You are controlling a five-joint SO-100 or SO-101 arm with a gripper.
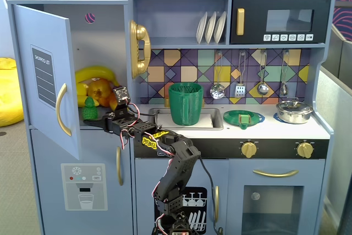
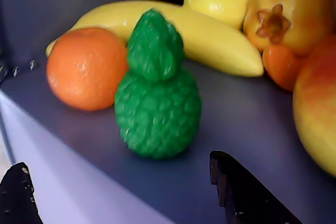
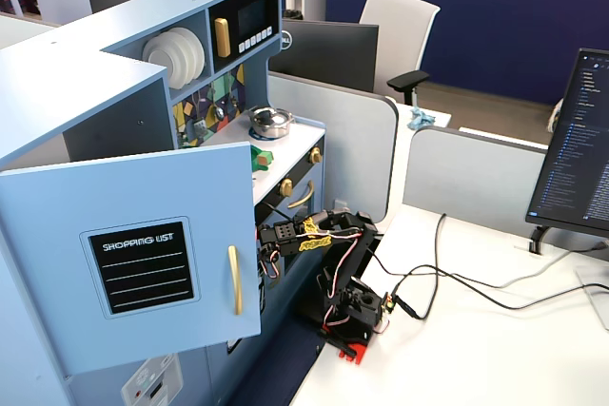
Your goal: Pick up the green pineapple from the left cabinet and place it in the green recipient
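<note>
One small all-green plastic pineapple [image 2: 157,90] with a bumpy body and leafy top stands upright near the front edge of the shelf inside the tall blue-grey toy-kitchen cupboard [image 1: 44,75], whose door with the curved gold handle hangs open. Relative to the pineapple in the wrist view: round orange toy fruit [image 2: 86,67] just beside it on the left, possibly touching; yellow plastic banana [image 2: 210,38] behind it; larger red-yellow fruits to its right. Pincer [image 2: 123,195] is spread open and empty, one dark tip low on each side of the pineapple, not yet around it. Risks, as I judge them: closing too early could tip the pineapple backward or off the shelf edge; a jaw drifting left could push the orange. Arm pose: base in front of the kitchen, upper links raised, forearm reaching roughly level into the cupboard. Tall dark-green ribbed cup-like container [image 1: 186,103] sits in the sink, well apart from the pineapple.
</note>
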